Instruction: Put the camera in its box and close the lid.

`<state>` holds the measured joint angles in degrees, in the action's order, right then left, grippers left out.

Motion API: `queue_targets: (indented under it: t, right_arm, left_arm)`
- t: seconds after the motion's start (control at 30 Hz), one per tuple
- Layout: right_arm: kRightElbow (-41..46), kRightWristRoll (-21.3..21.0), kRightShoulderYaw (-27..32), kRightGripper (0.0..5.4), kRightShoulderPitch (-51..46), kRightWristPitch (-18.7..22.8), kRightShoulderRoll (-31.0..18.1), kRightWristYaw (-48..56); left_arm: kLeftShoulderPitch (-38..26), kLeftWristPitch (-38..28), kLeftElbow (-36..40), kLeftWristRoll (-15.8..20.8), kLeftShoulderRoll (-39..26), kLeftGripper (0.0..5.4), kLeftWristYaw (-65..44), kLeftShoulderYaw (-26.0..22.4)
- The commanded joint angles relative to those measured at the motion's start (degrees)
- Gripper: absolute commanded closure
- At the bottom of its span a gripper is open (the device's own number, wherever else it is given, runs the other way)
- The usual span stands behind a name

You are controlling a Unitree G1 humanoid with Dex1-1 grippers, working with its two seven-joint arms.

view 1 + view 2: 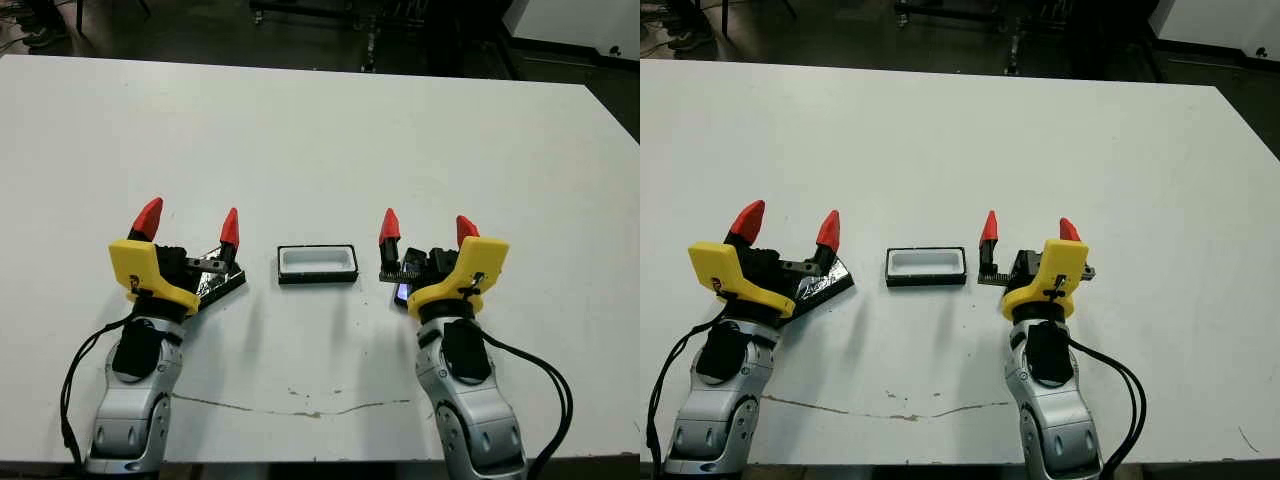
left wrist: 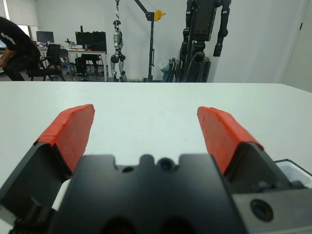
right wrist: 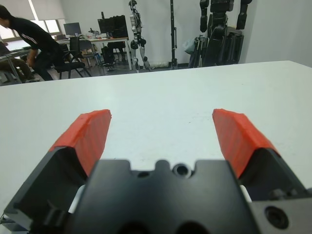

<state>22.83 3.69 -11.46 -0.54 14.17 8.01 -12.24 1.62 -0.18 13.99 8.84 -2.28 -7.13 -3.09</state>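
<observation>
Stretching wide across the room, the white desk (image 1: 320,130) is smooth and matte, marked only by a thin dark scratch line near its front edge, with a dark floor showing beyond its far side. Past the desk the wrist views show pale walls, humanoid robots hanging on stands, a workbench with monitors and chairs, and a person (image 3: 29,41) in a dark top bending over at the far side of the room. Both arms hover low over the desk, silver-grey forearms with black cables, yellow wrist housings and black bodies. The left hand (image 1: 188,222) has its two red-tipped fingers spread apart with nothing between them, and it sits over the lid (image 1: 222,281), a flat glossy black panel that mirrors the light and lies skewed on the desk under the inner finger. The right hand (image 1: 428,227) is likewise spread wide and grips nothing. Between the two hands, apart from both, the box (image 1: 317,264) lies flat and uncovered, a shallow rectangular tray, black outside and white inside. The camera (image 1: 402,291), a tiny dark piece with a bluish glint, peeks out from under the right hand's body on the desk.
</observation>
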Motion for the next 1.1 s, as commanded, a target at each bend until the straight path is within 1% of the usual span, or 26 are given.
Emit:
queue_targets:
  t: [0.03,0.1,0.2,0.3,0.47,0.67,0.87,1.1]
  right_arm:
    - [0.4,-0.1,-0.2,0.0,0.0,0.8,1.6,0.2]
    - [0.4,-0.5,-0.5,0.0,-0.1,0.8,1.4,0.1]
    - [0.9,-1.2,-0.8,0.0,-0.7,1.9,1.4,-0.5]
    - [1.7,-1.0,-0.9,0.0,-1.5,3.5,1.8,-0.8]
    - [3.7,-1.1,-1.3,0.0,-2.6,7.6,1.9,-1.7]
    - [4.4,-1.8,-1.8,0.0,-3.1,9.4,2.1,-3.0]
    - [3.8,-1.8,-2.1,0.0,-3.2,10.9,2.6,-3.8]
    - [4.1,-1.4,-1.9,0.0,-2.8,14.7,3.0,-4.6]
  left_arm:
    - [-0.3,0.8,0.1,0.1,-0.4,0.01,0.0,-0.1]
    - [-0.3,0.6,0.1,-0.2,-0.5,0.01,0.1,-0.1]
    - [-0.1,0.9,0.2,-0.4,-0.5,0.01,0.2,0.1]
    - [0.1,0.7,0.3,-0.7,-0.3,0.01,0.3,0.4]
    - [0.7,1.1,0.7,-0.5,-0.1,0.01,0.4,0.6]
    - [1.4,0.9,0.9,-1.1,-0.3,0.01,0.6,0.8]
    - [1.8,0.7,0.8,-0.2,-0.2,0.01,0.2,0.6]
    - [2.8,1.3,1.7,-0.5,-0.2,0.01,0.6,0.9]
